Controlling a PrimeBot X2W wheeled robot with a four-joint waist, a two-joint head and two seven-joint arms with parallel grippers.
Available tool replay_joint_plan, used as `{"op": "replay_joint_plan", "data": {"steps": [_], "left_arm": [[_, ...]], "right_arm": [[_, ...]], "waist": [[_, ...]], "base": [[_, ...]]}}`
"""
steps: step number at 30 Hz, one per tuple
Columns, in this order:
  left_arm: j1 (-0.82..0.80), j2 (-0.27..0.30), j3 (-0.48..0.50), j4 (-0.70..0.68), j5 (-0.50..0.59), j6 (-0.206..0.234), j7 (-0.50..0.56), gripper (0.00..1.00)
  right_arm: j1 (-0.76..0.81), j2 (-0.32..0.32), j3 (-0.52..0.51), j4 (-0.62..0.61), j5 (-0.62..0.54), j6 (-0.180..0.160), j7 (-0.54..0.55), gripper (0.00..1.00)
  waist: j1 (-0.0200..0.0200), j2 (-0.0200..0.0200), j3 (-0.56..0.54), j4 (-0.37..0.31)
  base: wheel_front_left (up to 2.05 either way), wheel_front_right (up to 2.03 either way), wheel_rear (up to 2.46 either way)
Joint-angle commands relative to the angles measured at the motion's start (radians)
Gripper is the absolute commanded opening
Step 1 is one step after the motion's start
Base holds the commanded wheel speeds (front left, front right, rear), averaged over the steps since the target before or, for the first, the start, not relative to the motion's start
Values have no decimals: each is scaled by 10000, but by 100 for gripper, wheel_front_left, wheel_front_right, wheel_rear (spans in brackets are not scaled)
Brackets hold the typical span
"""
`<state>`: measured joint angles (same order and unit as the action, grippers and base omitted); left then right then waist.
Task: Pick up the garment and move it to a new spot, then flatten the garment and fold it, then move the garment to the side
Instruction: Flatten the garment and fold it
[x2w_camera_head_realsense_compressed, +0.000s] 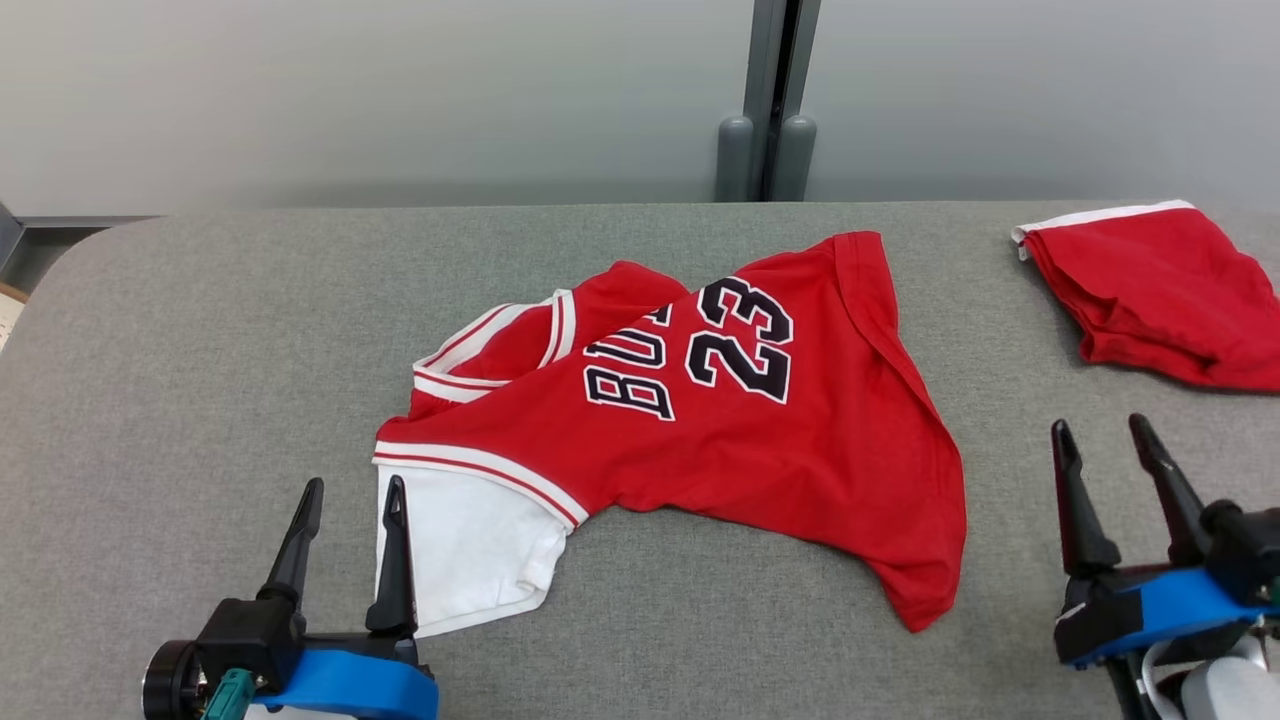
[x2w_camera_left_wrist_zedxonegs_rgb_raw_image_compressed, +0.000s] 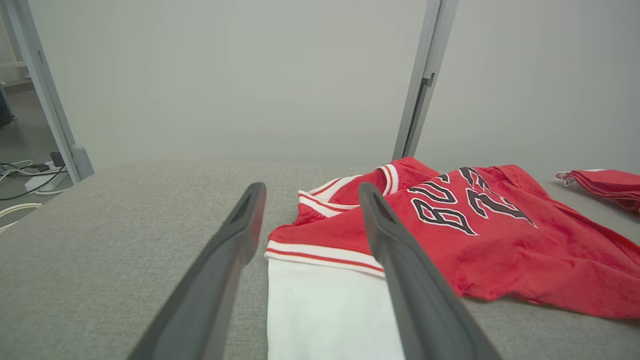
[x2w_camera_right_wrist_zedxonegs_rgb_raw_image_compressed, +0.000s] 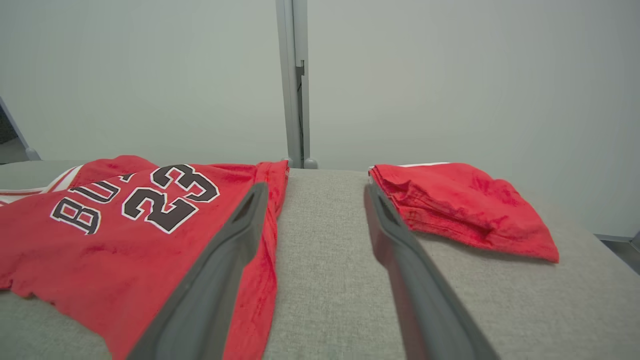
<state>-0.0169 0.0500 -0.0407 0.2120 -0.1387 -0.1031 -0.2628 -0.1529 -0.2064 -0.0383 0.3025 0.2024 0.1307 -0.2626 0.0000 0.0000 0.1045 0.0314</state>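
Note:
A red jersey garment (x2w_camera_head_realsense_compressed: 720, 430) with black "23" lettering and a white sleeve lies rumpled in the middle of the grey table (x2w_camera_head_realsense_compressed: 200, 330). It also shows in the left wrist view as the garment (x2w_camera_left_wrist_zedxonegs_rgb_raw_image_compressed: 500, 240) and in the right wrist view as the garment (x2w_camera_right_wrist_zedxonegs_rgb_raw_image_compressed: 115, 235). My left gripper (x2w_camera_head_realsense_compressed: 355, 505) stands open at the lower left, its right finger over the white sleeve (x2w_camera_head_realsense_compressed: 460, 550). My right gripper (x2w_camera_head_realsense_compressed: 1100, 445) is open at the lower right, just right of the garment's hem, with nothing between its fingers.
A second red cloth piece (x2w_camera_head_realsense_compressed: 1165, 290) with a white band lies folded at the table's far right, seen too as the red piece (x2w_camera_right_wrist_zedxonegs_rgb_raw_image_compressed: 465, 205). A grey wall with a vertical post (x2w_camera_head_realsense_compressed: 770, 100) runs behind the table. Cables (x2w_camera_left_wrist_zedxonegs_rgb_raw_image_compressed: 25, 175) lie on the floor at left.

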Motion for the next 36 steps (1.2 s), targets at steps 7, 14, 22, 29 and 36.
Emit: {"op": "replay_joint_plan", "data": {"steps": [7, 14, 22, 29, 36], "left_arm": [[184, 8, 212, 18, 174, -70, -25, 100], [310, 8, 276, 4, 244, -73, -25, 100], [367, 8, 420, 52, 319, -95, -25, 100], [378, 8, 455, 19, 338, -43, -25, 100], [378, 8, 475, 69, 371, -50, -25, 100]], "right_arm": [[1413, 1134, 125, -1212, -254, 2, -27, 100], [2025, 1514, 473, -1574, -267, 2, -28, 100], [2273, 1561, 695, -1488, -29, 2, -28, 100], [2256, 1563, 548, -1519, 11, 2, -28, 100], [2230, 1565, 550, -1494, 32, 2, -28, 100]], "waist": [[0, 0, -290, -9], [0, 0, -494, 67], [0, 0, -557, 94], [0, 0, -528, 58], [0, 0, -519, 14]], "base": [[0, 0, 0], [0, 0, 0], [0, 0, 0], [0, 0, 0], [0, 0, 0]]}}
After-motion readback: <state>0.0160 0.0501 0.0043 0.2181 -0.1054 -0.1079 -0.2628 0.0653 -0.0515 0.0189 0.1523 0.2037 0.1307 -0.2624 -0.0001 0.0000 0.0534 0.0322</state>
